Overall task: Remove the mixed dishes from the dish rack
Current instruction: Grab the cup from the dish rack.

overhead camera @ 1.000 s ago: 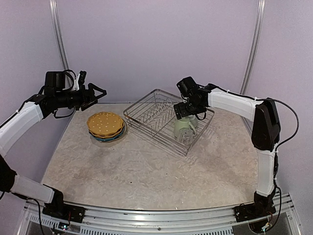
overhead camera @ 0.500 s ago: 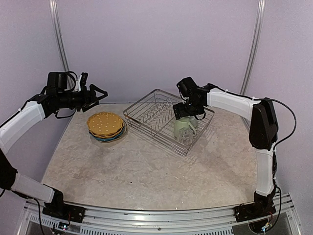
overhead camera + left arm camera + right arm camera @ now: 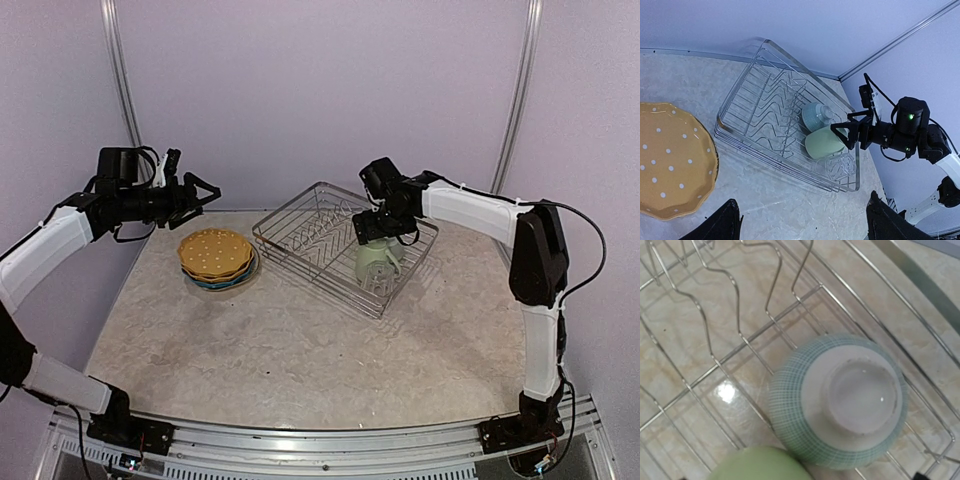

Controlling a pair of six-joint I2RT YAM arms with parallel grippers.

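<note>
From above, the small light-blue bowl [image 3: 837, 400] is hidden behind the right gripper [image 3: 378, 236]. The lower plates [image 3: 218, 283] under the top orange scalloped plate [image 3: 214, 252] show only thin rims, but their colours tell them apart. At the right wrist, the pale green mug [image 3: 762, 465] is a blurred sliver cut by the bottom edge; at the left wrist, the orange plate is cropped at the left edge, and the fingertips [image 3: 725, 222] of the left gripper [image 3: 801, 225] barely clear the bottom edge.

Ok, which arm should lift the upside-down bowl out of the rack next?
Right. The right gripper hangs open just over the upturned bowl in the dish rack, beside the green mug. The left gripper is off by the stacked plates, away from the rack.
</note>
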